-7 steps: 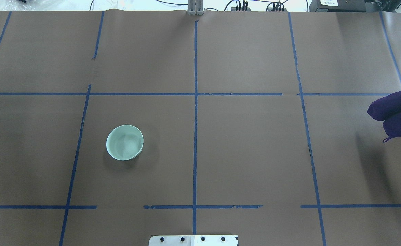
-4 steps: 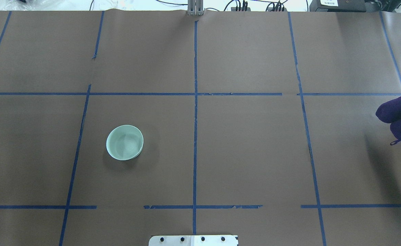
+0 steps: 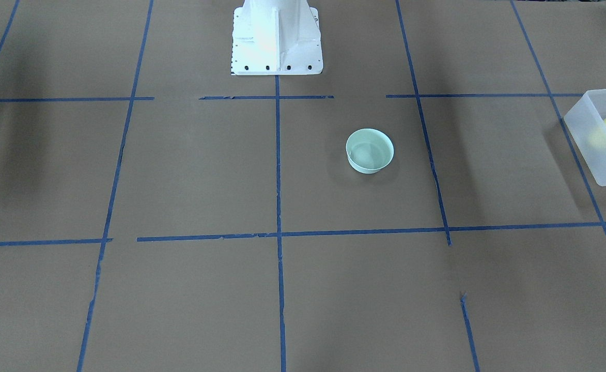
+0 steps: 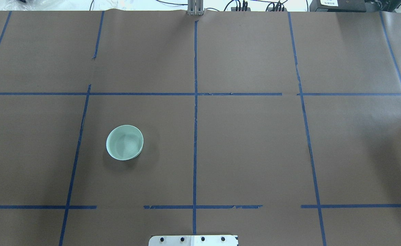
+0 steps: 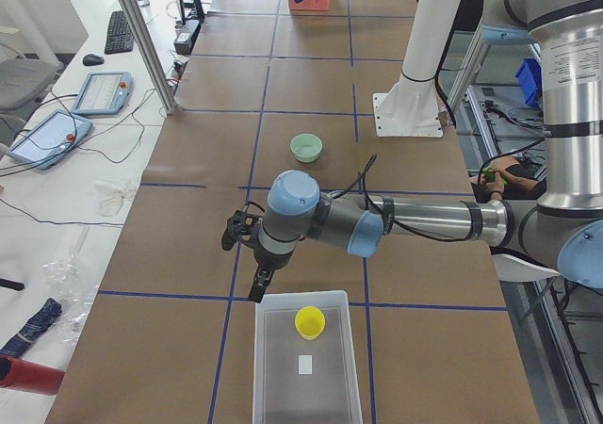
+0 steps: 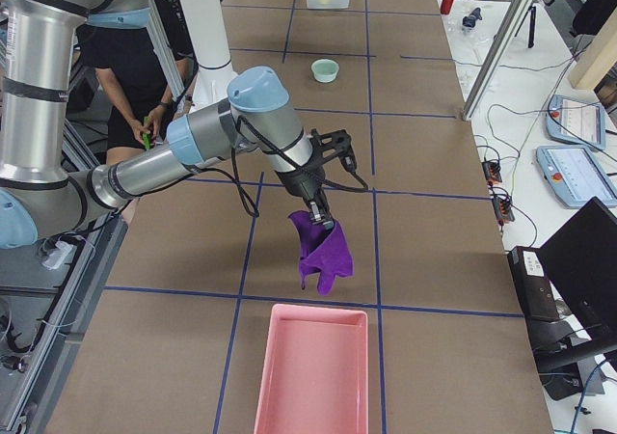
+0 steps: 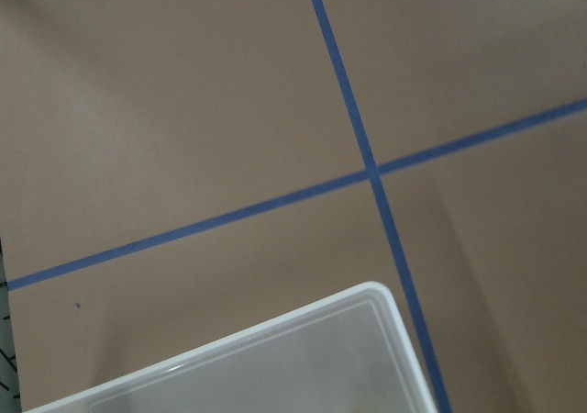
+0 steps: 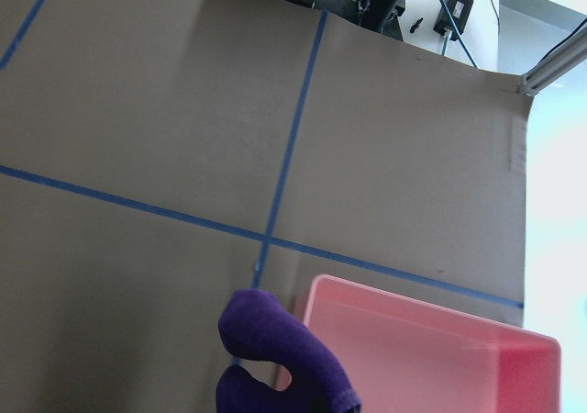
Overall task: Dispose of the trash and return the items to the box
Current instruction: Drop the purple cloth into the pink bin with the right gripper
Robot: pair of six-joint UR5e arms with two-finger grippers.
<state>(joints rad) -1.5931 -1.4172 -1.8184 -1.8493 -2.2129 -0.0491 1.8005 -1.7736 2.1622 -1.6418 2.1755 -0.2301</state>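
Note:
The pale mint-green bowl (image 4: 124,142) sits upright on the brown table, left of centre; it also shows in the front view (image 3: 369,150). The yellow cup (image 5: 309,321) stands inside the frosted box (image 5: 273,367) at the table's left end. My left gripper (image 5: 254,287) hangs just beyond the box's far corner; I cannot tell if it is open or shut. A purple cloth (image 6: 321,246) hangs from my right gripper (image 6: 323,217) above the table, short of a pink tray (image 6: 313,376); its jaws are shut on the cloth. The right wrist view shows the cloth (image 8: 275,362) beside the tray (image 8: 431,358).
A small white piece (image 5: 305,365) lies in the box beside the cup. The white robot base (image 3: 276,39) stands at the table's near-robot edge. Blue tape lines grid the table. Operator desks with tablets and cables run along the far side (image 6: 578,145).
The purple cloth moved right across the overhead view and has left it at the right edge. The bowl has not moved.

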